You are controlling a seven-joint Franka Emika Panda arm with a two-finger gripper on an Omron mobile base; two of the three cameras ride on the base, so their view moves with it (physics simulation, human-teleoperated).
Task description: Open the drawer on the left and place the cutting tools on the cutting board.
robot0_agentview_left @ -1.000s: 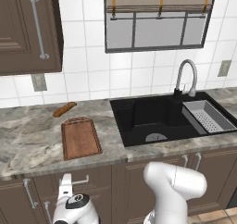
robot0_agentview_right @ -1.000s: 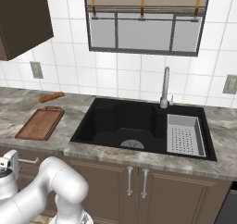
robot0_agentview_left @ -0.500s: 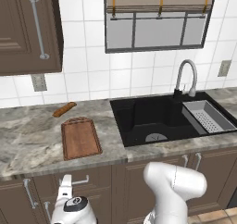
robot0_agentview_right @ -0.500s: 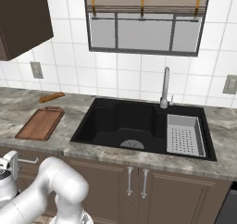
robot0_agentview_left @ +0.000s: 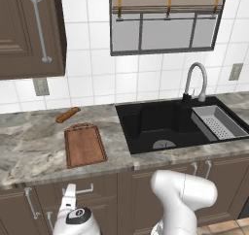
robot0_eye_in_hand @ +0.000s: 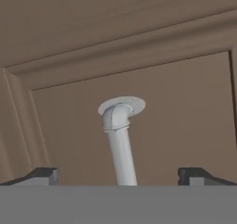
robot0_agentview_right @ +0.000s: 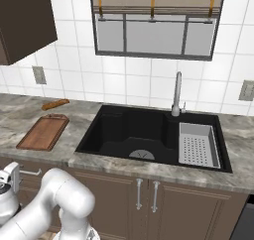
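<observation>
Two dark fingertips of our gripper [robot0_eye_in_hand: 118,174] stood wide apart either side of the drawer's silver handle [robot0_eye_in_hand: 119,144], ready, we judged, to close on it. The drawer [robot0_agentview_left: 82,193] sat shut under the cutting board [robot0_agentview_left: 84,144], its handle bar running level along the front.

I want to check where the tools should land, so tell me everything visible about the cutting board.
The cutting board is a rectangular reddish-brown wooden slab with rounded corners, a grooved border and a darker handle end pointing toward the tiled wall. It lies flat on the marble counter, left of the black sink. Nothing rests on it; an orange-brown bread stick lies just behind it, apart.
</observation>
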